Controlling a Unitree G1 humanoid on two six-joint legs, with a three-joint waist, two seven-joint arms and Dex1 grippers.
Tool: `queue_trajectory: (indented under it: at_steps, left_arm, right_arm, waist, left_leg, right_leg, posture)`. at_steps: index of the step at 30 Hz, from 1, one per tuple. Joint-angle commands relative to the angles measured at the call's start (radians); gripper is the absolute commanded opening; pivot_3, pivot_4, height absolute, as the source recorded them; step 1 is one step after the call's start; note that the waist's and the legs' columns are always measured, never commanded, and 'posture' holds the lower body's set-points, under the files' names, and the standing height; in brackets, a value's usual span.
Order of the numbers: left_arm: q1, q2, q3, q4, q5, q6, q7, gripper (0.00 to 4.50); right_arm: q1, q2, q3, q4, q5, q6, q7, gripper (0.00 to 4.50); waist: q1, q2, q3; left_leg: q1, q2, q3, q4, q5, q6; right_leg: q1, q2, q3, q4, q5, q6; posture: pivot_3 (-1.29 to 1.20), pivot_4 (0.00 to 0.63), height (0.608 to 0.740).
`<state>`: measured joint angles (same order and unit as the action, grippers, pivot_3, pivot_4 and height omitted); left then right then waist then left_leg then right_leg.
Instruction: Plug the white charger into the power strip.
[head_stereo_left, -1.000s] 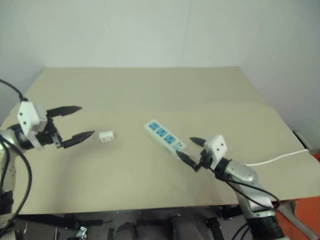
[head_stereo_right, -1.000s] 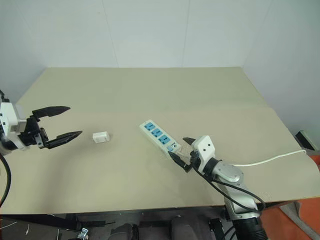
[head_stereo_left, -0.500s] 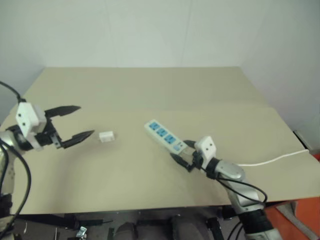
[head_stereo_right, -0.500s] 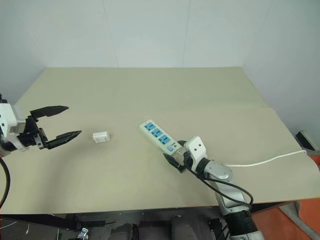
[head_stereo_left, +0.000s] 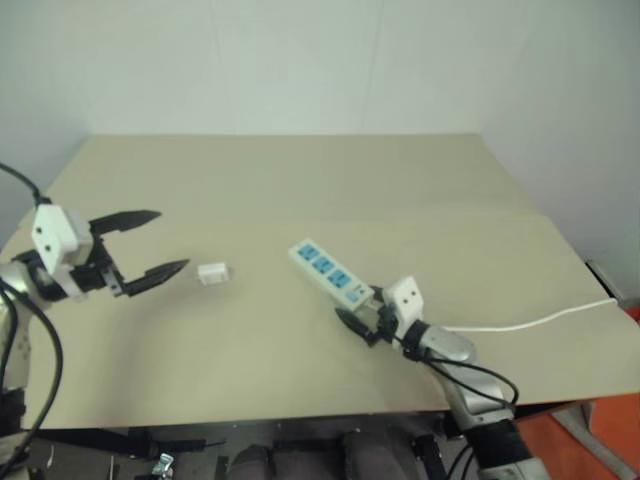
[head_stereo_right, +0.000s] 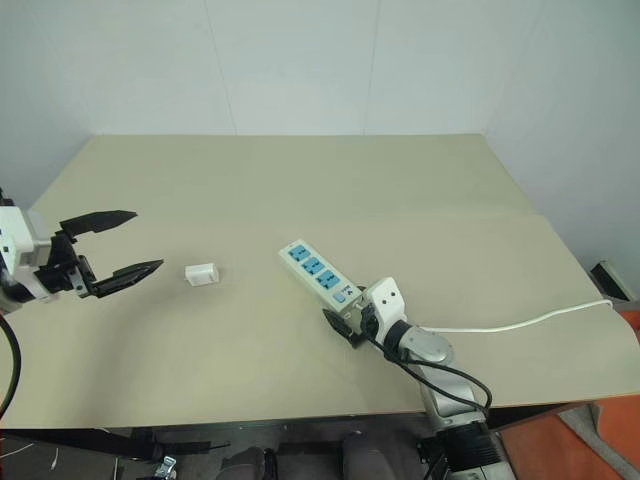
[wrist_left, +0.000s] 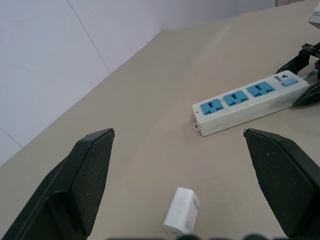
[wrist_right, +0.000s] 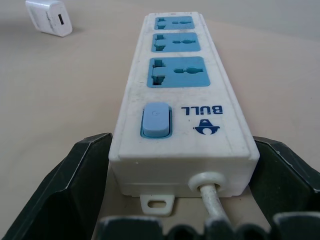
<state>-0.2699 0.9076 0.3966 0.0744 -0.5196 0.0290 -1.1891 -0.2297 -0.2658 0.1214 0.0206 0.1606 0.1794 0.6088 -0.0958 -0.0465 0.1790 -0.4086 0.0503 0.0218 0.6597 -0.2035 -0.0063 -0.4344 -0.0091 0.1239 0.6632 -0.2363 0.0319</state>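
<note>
The power strip (head_stereo_left: 330, 271) lies slanted at the table's middle, its blue sockets facing up and its cord (head_stereo_left: 540, 318) trailing off to the right. My right gripper (head_stereo_left: 358, 306) is open at the strip's cord end. In the right wrist view one black finger (wrist_right: 87, 172) stands on each side of the switch end of the power strip (wrist_right: 182, 107). The white charger (head_stereo_left: 212, 272) lies on its side to the left of the strip, apart from it. My left gripper (head_stereo_left: 172, 240) hovers open and empty just left of the charger (wrist_left: 182, 218).
The beige table (head_stereo_left: 300, 180) has bare room all around both objects. The white cord runs off the table's right edge. White walls close in at the back and right.
My right gripper has moved down and left along the cord, so its fingers now stand on both sides of the strip's cord end. The left gripper, charger and strip have stayed put.
</note>
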Motion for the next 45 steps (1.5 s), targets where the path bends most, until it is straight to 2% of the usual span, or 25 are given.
queue_trajectory:
  at_steps: [1,3,8,12,17,20,22,26,30,33,36,45]
  left_arm:
    - [-0.016,0.004,0.027,-0.027,-0.023,-0.006,0.005,4.5]
    - [-0.016,0.004,0.027,-0.028,-0.023,-0.005,0.005,4.5]
    - [-0.023,0.01,0.021,-0.039,-0.032,0.033,0.019,4.5]
    - [-0.068,0.037,-0.041,-0.059,0.01,0.076,0.031,4.5]
    - [-0.255,0.075,-0.191,-0.002,0.126,0.137,0.046,4.5]
    - [-0.473,0.1,-0.359,0.1,0.243,0.12,-0.08,4.5]
    - [-0.634,0.102,-0.479,0.209,0.318,0.169,-0.193,4.5]
    - [-0.934,0.028,-0.707,0.486,0.549,0.152,-0.316,4.5]
    - [-1.123,-0.071,-0.865,0.728,0.721,0.05,-0.414,4.5]
    - [-1.188,-0.133,-0.963,0.864,0.794,0.021,-0.425,4.5]
    - [-1.222,-0.192,-1.005,0.963,0.861,0.017,-0.425,4.5]
    - [-1.199,-0.297,-1.023,1.071,0.996,0.011,-0.36,4.5]
  right_arm:
    - [-0.005,0.006,-0.007,0.004,0.018,-0.014,0.01,3.87]
    - [-0.008,0.008,-0.006,0.008,0.018,-0.014,0.012,3.4]
    - [-0.017,0.016,0.001,0.026,0.01,-0.027,0.006,3.4]
    - [-0.022,-0.014,-0.002,0.033,0.028,-0.059,0.068,3.4]
    - [-0.049,-0.099,-0.001,0.042,0.084,-0.083,0.255,3.4]
    - [-0.096,-0.175,0.011,0.084,0.096,-0.09,0.401,3.4]
    - [-0.128,-0.209,0.019,0.116,0.11,-0.088,0.481,3.4]
    - [-0.192,-0.237,0.045,0.185,0.107,-0.096,0.586,3.4]
    - [-0.238,-0.221,0.072,0.245,0.074,-0.129,0.614,3.4]
    - [-0.249,-0.202,0.084,0.262,0.061,-0.141,0.606,3.4]
    - [-0.247,-0.186,0.089,0.262,0.047,-0.15,0.591,3.4]
    - [-0.218,-0.169,0.089,0.241,0.025,-0.16,0.555,3.4]
  waist:
    - [0.0,0.0,0.0]
    - [0.0,-0.001,-0.001]
    - [-0.002,-0.002,-0.001]
    - [-0.001,-0.003,-0.002]
    - [0.008,-0.003,-0.001]
    - [0.011,-0.003,-0.001]
    - [0.012,-0.003,-0.001]
    - [0.011,-0.002,-0.001]
    - [0.009,-0.002,-0.001]
    - [0.0,-0.002,-0.001]
    - [-0.003,-0.002,-0.001]
    - [-0.002,-0.003,-0.001]
  left_leg:
    - [0.0,0.0,0.0,0.0,0.0,0.0]
    - [0.0,0.0,0.0,0.0,0.0,0.0]
    - [0.001,0.0,0.0,0.0,0.0,0.0]
    - [0.001,0.0,0.0,0.0,0.0,0.0]
    - [0.001,-0.001,-0.001,0.0,0.0,0.0]
    - [0.0,-0.001,-0.001,0.001,0.0,0.0]
    - [0.0,-0.002,-0.001,0.001,0.0,0.0]
    - [0.0,-0.002,-0.001,0.001,0.0,0.0]
    - [-0.001,-0.002,-0.002,0.001,0.0,0.0]
    - [-0.005,-0.002,-0.002,0.001,0.0,0.0]
    - [-0.007,-0.002,-0.004,0.001,0.0,0.0]
    - [-0.008,-0.003,-0.006,0.001,0.0,0.0]
  right_leg:
    - [0.0,0.0,0.0,0.0,0.0,0.0]
    - [0.0,0.0,0.0,0.0,0.0,0.0]
    - [0.0,0.0,0.0,0.0,0.0,0.0]
    - [0.001,0.0,0.0,0.0,0.0,0.0]
    - [0.002,0.0,0.0,-0.001,0.0,0.001]
    - [0.002,0.001,0.0,-0.001,0.0,0.001]
    - [0.002,0.001,0.0,-0.002,0.0,0.001]
    - [0.002,0.003,0.001,-0.002,0.0,0.001]
    - [0.002,0.003,0.001,-0.002,-0.001,0.001]
    - [-0.002,0.003,0.002,-0.001,-0.002,0.001]
    - [-0.005,0.003,0.001,0.0,-0.002,0.001]
    - [-0.004,0.003,0.001,0.001,-0.001,0.001]
  posture:
    - [0.0,0.15,0.74]
    - [0.0,0.15,0.74]
    - [0.0,0.15,0.74]
    - [0.0,0.15,0.74]
    - [0.0,0.15,0.74]
    - [0.0,0.15,0.74]
    - [0.0,0.15,0.74]
    - [0.0,0.15,0.74]
    - [0.0,0.15,0.74]
    - [0.0,0.15,0.74]
    - [0.0,0.15,0.74]
    - [0.0,0.15,0.74]
